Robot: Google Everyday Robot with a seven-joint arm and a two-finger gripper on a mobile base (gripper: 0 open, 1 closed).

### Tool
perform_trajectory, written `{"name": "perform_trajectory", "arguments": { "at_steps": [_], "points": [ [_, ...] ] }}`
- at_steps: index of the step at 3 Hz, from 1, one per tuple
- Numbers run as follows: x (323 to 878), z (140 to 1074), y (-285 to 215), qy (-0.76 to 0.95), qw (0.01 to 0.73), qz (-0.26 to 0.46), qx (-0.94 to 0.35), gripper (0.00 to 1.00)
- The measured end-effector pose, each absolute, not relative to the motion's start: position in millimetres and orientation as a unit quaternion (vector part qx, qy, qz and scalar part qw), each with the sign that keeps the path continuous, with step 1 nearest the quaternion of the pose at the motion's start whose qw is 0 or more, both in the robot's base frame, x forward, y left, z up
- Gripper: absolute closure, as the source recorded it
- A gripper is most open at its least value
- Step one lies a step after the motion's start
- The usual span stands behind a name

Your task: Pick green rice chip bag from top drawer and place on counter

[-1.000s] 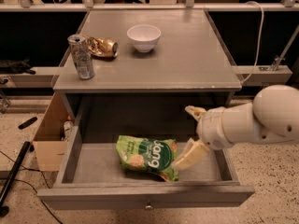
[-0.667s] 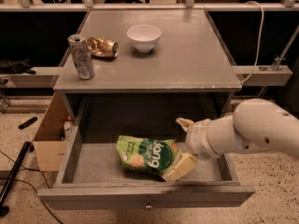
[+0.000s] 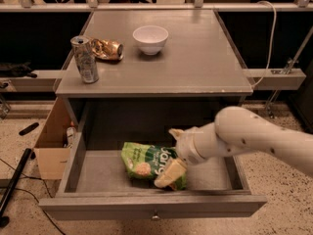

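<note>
The green rice chip bag [image 3: 143, 161] lies flat in the open top drawer [image 3: 151, 205], near its middle, white lettering up. My gripper [image 3: 166, 156] reaches in from the right on a white arm. It is open, with one pale finger [image 3: 168, 174] on the near side of the bag's right end and the other behind it. The bag rests on the drawer floor. The counter [image 3: 195, 58] is the grey top above the drawer.
On the counter stand a white bowl [image 3: 150, 38], a silver can [image 3: 85, 59] at the left edge and a crumpled gold can [image 3: 107, 48]. A cardboard box [image 3: 51, 146] sits on the floor to the left of the cabinet. The drawer front has a small knob [image 3: 155, 215].
My gripper has moved left and down into the drawer, from beside the bag's right end to straddling it. The bag has not moved.
</note>
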State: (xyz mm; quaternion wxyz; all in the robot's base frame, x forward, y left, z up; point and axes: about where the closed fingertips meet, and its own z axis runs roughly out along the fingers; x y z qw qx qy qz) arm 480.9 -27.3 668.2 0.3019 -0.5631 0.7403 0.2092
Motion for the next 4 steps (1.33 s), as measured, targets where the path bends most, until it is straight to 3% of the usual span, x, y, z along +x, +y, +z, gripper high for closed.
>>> {"name": "perform_trajectory", "arguments": {
  "at_steps": [2, 4],
  "points": [
    [534, 665, 18, 0.739, 0.311, 0.242, -0.547, 0.00],
    [473, 669, 19, 0.740, 0.350, 0.247, -0.519, 0.00]
  ]
}}
